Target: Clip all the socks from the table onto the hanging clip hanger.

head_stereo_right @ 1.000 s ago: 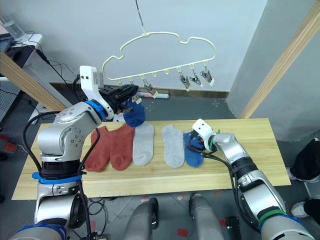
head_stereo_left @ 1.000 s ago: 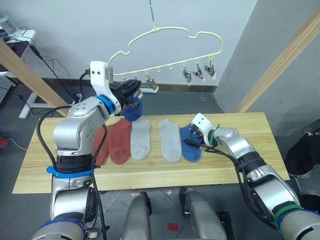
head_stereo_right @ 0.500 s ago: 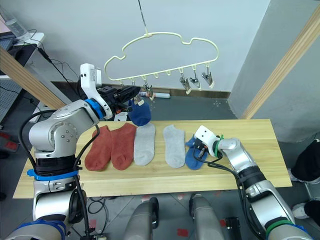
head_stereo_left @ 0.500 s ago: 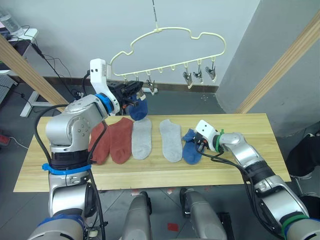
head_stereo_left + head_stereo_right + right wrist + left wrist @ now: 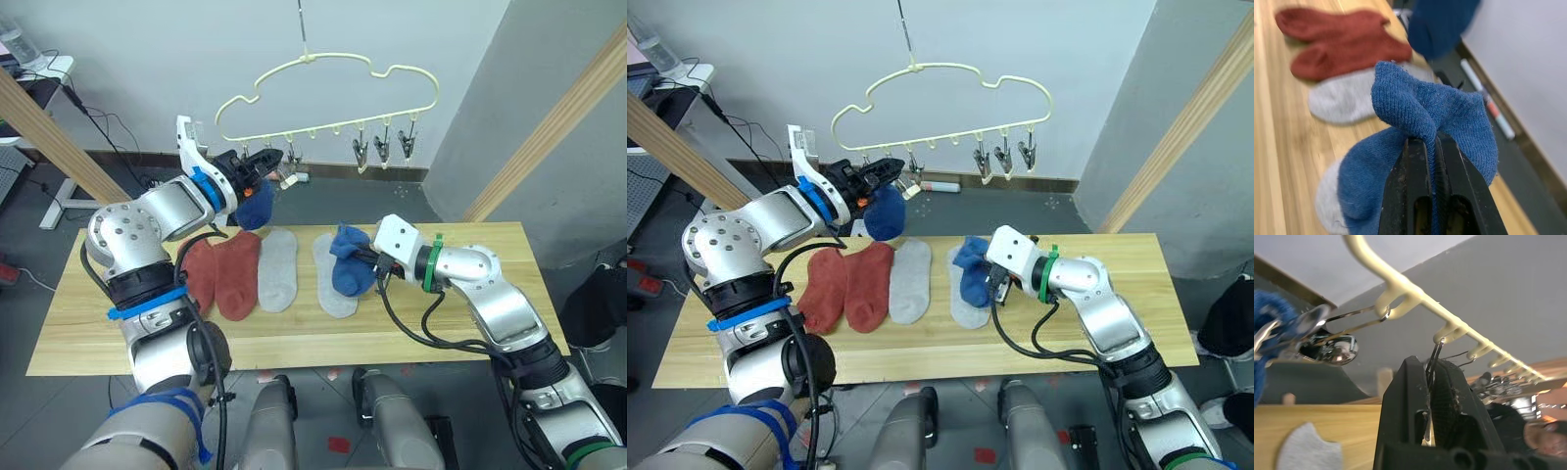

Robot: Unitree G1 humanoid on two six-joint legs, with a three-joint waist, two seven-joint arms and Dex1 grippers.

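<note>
Table (image 5: 294, 338): two red socks (image 5: 223, 276) and two grey socks (image 5: 277, 268) are laid flat in a row, waiting to be clipped.
Hanger (image 5: 328, 83): hung above the table's far edge; one blue sock (image 5: 256, 204) is already hung from a clip.
Right gripper (image 5: 369, 260): closed tight on the other blue sock (image 5: 349, 259), which is lifted off the table.
Left gripper (image 5: 269, 158): raised to the hanger and pinched on a clip (image 5: 1433, 363), likely to press it open.
</note>
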